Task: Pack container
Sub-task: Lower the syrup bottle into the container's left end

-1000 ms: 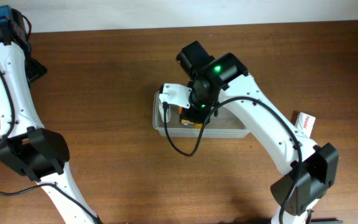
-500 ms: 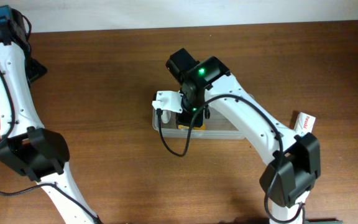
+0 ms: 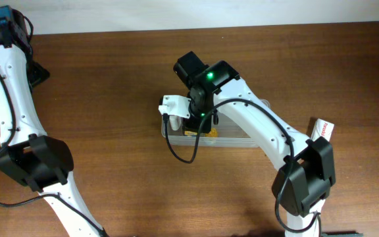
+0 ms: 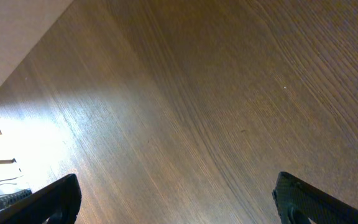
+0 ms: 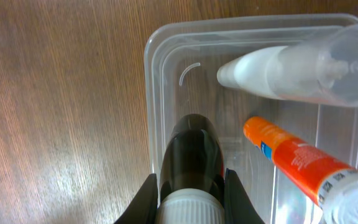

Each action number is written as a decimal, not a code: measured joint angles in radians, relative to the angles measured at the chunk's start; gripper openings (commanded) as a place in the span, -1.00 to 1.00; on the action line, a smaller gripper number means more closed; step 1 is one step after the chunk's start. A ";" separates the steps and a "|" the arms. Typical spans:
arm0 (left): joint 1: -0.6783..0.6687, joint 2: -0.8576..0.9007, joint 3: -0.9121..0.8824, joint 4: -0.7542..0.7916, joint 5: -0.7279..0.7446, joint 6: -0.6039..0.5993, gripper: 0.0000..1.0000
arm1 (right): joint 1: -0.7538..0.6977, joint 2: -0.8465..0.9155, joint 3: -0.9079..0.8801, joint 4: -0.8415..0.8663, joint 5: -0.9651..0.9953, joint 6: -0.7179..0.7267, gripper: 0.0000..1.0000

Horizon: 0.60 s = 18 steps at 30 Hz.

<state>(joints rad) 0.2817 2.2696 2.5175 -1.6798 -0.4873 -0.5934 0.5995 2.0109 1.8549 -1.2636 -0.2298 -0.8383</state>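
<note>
The container (image 5: 154, 74) is a clear shallow tub on the wooden table, seen in the overhead view (image 3: 239, 140) partly under my right arm. Inside it lie a white squeeze bottle (image 5: 272, 71) with a clear cap and an orange tube (image 5: 291, 165) with a white cap. My right gripper (image 5: 191, 186) is shut on a dark bottle (image 5: 190, 152) with a ribbed white cap, held over the tub's left end. My left gripper (image 4: 176, 180) is open over bare wood far to the left, with nothing between its fingers.
A small red and white packet (image 3: 321, 130) lies on the table right of the container. My left arm (image 3: 12, 85) runs along the table's left edge. The table's back edge meets a pale wall.
My right arm has shifted a little to the left along the container with the dark bottle in its grip. The left arm has not moved.
</note>
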 measured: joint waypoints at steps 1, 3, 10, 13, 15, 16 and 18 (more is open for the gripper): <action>0.000 0.000 0.000 0.000 0.000 0.000 0.99 | 0.000 0.004 0.000 0.002 -0.001 0.000 -0.86; 0.000 0.000 0.000 0.000 0.000 0.000 0.99 | 0.000 0.015 0.000 0.005 -0.001 0.000 -0.85; 0.000 0.000 0.000 0.000 0.000 0.000 0.99 | 0.000 0.047 -0.001 0.014 -0.001 0.001 -0.86; 0.000 0.000 0.000 0.000 0.000 0.000 0.99 | 0.000 0.060 -0.001 0.020 -0.002 0.001 -0.85; 0.000 0.000 0.000 0.000 0.000 0.000 0.99 | 0.000 0.066 -0.002 0.024 -0.002 0.001 -0.84; 0.000 0.000 0.000 0.000 0.000 0.000 0.99 | 0.000 0.069 -0.002 0.026 -0.002 0.001 -0.83; 0.000 0.000 0.000 0.000 0.000 0.000 0.99 | 0.000 0.072 -0.002 0.031 -0.002 0.000 -0.77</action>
<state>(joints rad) 0.2817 2.2696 2.5175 -1.6798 -0.4873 -0.5934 0.5995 2.0827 1.8530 -1.2331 -0.2314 -0.8379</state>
